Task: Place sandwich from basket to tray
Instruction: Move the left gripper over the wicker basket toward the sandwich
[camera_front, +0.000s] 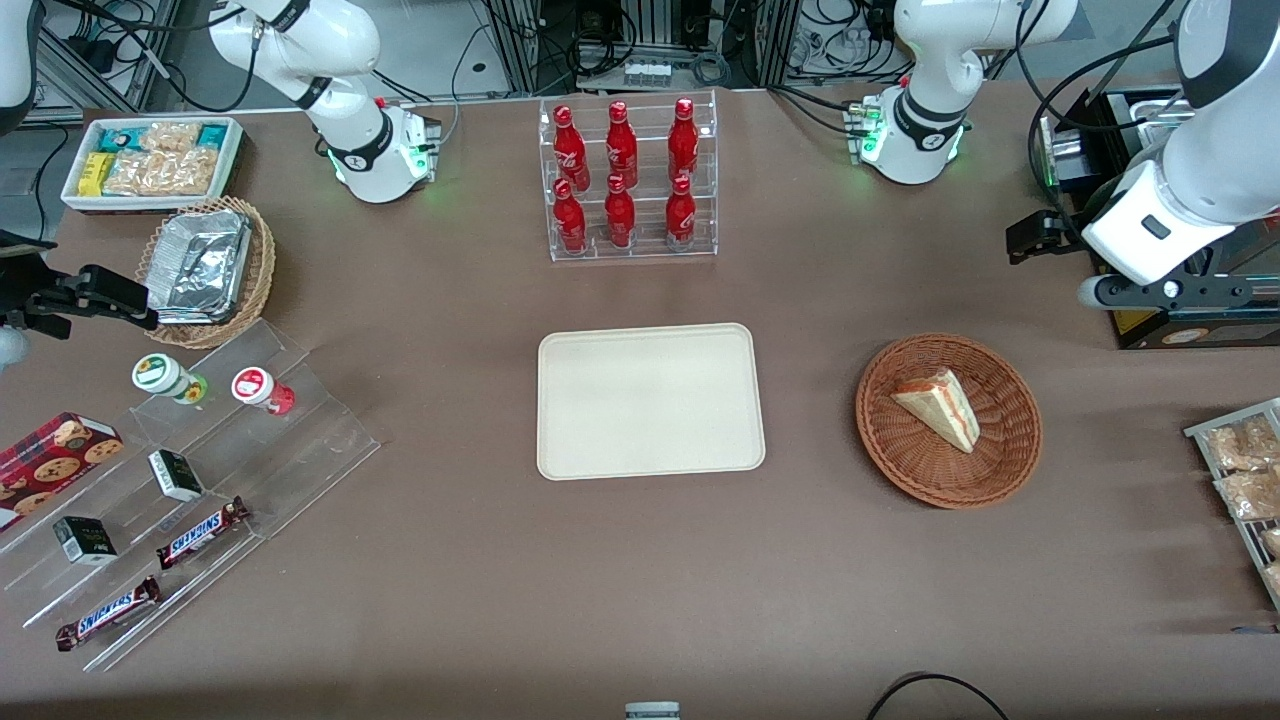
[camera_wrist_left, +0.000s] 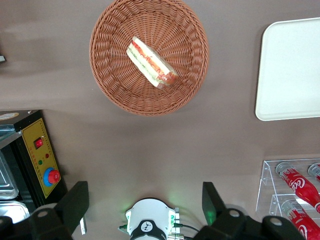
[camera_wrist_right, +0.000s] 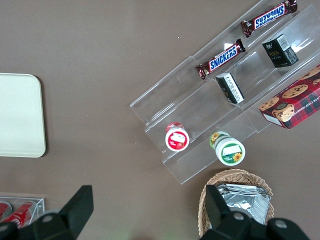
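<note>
Brown-covered desk (camera_front: 640, 580) carried all items. Tool (camera_wrist_left: 145, 205) hung high, well clear of desk, fingers (camera_wrist_left: 75, 202) spread wide, nothing held or touched. Sandwich (camera_wrist_left: 151, 62) lay in basket (camera_wrist_left: 112, 85), below tool and offset from it; tool not yet over basket. Wedge long axis ran diagonal to line between fingers; judged wrist turn needed before descent. Tray (camera_wrist_left: 287, 70) lay flat beside basket, apart from it, toward parked arm's end, bare.
</note>
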